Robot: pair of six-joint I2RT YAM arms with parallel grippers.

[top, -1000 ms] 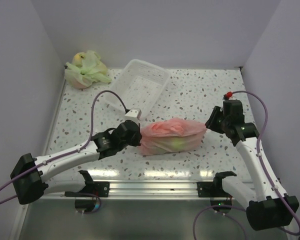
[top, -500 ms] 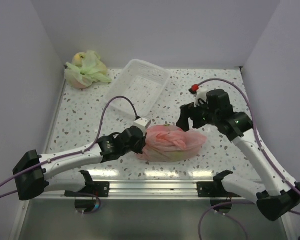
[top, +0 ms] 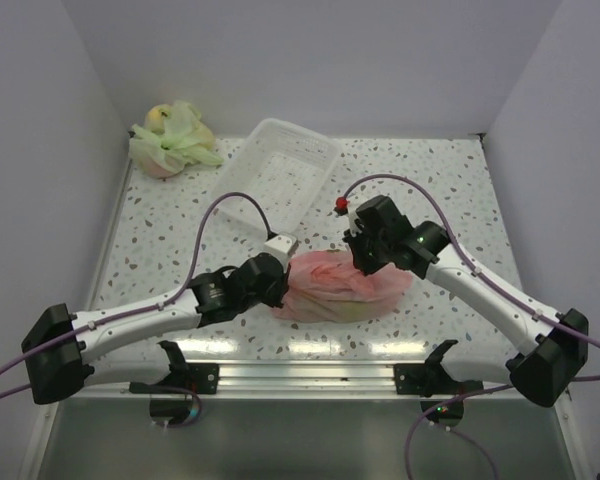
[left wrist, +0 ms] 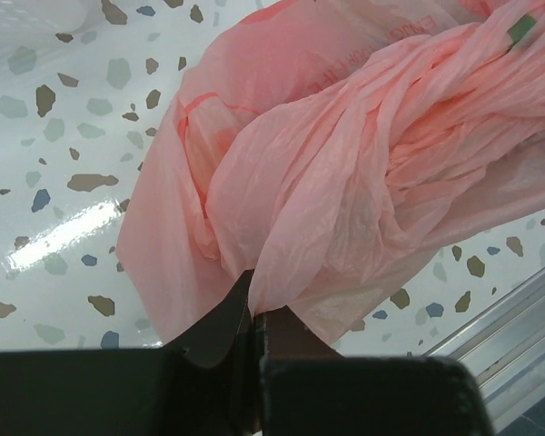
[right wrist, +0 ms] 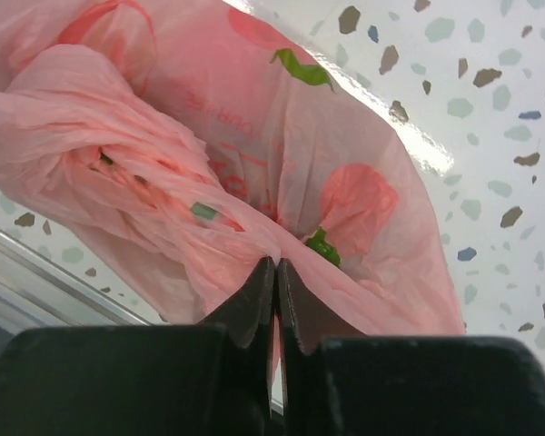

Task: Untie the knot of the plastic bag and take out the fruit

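The pink plastic bag [top: 340,285] lies on the speckled table between the arms, crinkled, with faint red print. Its twisted handles run across the top as a bunched band [left wrist: 436,127]; I cannot pick out the knot lump. Red fruits with green stems [right wrist: 354,204] are printed on the film. My left gripper [top: 273,278] is shut on a fold at the bag's left end [left wrist: 254,304]. My right gripper [top: 365,255] is shut on a fold at the bag's top right [right wrist: 274,263].
A clear plastic basket [top: 280,175] stands behind the bag. A pale green bag [top: 172,140] with fruit sits at the back left corner. The metal rail [top: 310,375] runs along the near edge. Grey walls close in on both sides.
My right arm swung left from the table's right side and came down onto the bag's top right. My left gripper and the bag shifted slightly toward the near edge; the bag looks slacker.
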